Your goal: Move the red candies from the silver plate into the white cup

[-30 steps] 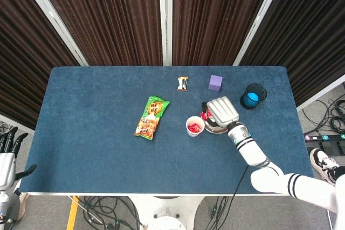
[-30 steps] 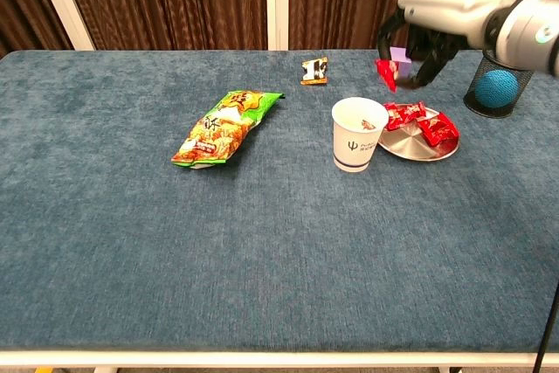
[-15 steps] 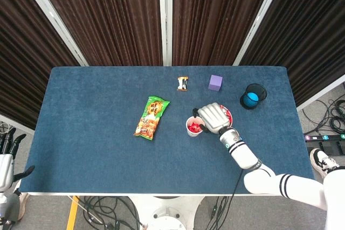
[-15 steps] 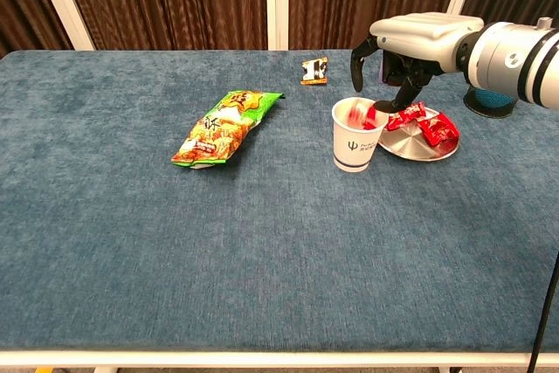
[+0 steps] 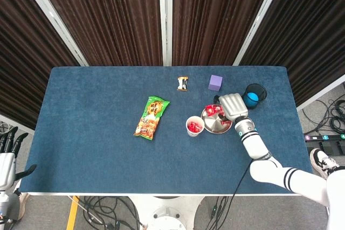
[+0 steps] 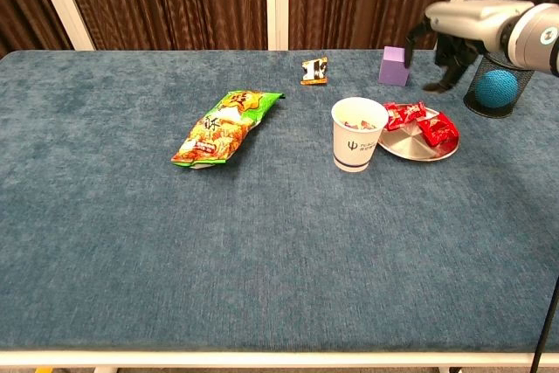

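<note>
Partly done: cup [image 6: 358, 134] near counter's right side holds some red candies; several candies [image 6: 422, 120] left on plate [image 6: 417, 146] beside it. Right hand [image 6: 450, 31] empty, fingers spread, above plate's far edge.

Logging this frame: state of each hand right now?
Left hand: parked off the table's left edge, fingers apart, holds nothing.
Right hand: above the table behind the silver plate, fingers apart, holds nothing.

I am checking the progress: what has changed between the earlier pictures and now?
The right hand carried a red candy over the white cup, let it go there, then drew back, holding nothing, toward the far right. The candies on the silver plate, the snack bag and the left hand stayed put.
</note>
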`<state>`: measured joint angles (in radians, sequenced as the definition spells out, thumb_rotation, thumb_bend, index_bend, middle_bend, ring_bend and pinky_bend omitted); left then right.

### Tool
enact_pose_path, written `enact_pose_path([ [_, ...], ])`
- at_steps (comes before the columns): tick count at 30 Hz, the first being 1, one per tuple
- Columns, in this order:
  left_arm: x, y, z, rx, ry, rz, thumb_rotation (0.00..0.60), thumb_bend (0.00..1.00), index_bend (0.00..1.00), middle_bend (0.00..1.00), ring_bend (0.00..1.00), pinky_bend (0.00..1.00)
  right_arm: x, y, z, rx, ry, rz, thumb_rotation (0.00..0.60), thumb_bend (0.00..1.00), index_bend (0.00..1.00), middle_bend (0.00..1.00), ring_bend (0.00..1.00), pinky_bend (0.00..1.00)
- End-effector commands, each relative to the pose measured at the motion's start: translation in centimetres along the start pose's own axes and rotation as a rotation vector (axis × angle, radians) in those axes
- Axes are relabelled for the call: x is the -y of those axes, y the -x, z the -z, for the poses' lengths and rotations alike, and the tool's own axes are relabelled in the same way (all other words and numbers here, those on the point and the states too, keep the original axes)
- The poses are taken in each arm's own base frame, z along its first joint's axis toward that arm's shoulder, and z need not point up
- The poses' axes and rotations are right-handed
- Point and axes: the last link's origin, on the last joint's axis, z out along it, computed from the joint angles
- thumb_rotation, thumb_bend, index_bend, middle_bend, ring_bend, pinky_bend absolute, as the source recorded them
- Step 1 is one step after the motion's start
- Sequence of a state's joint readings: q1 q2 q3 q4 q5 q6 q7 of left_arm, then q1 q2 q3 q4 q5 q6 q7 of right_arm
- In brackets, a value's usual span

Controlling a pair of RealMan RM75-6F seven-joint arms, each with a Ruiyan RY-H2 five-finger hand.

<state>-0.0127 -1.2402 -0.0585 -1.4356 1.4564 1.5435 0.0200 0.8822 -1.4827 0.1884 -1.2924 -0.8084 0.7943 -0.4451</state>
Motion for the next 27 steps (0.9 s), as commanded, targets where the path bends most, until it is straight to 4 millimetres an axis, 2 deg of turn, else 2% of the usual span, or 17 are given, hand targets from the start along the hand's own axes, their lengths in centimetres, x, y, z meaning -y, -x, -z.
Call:
enact_pose_path([
  [1,-0.1,-0.1,0.0,0.0,0.003,-0.002,0.6,0.0,0.21,0.12,0.1,0.12,0.0,1.6,-1.4,0.065,0.033,0.025,0.6,0.23,0.39,0.99,0.93,1.0],
  [9,-0.1,-0.2,0.2,0.006,-0.001,-0.005,0.6,0.0,0.21,0.12,0.1,0.12,0.7,3.7,-3.4,0.121,0.064,0.058,0.6,0.23,0.39,0.99,0.93,1.0],
  [16,-0.1,-0.2,0.3,0.008,-0.005,-0.007,0.6,0.0,0.21,0.12,0.1,0.12,1.1,4.0,-4.4,0.132,0.075,0.068,0.6,0.23,0.4,0.99,0.93,1.0],
  [27,0.2,-0.4,0.4,0.01,-0.009,0.001,0.6,0.0,0.21,0.12,0.1,0.12,3.0,4.2,-5.2,0.138,0.042,0.09,0.6,0.23,0.41,0.99,0.93,1.0],
])
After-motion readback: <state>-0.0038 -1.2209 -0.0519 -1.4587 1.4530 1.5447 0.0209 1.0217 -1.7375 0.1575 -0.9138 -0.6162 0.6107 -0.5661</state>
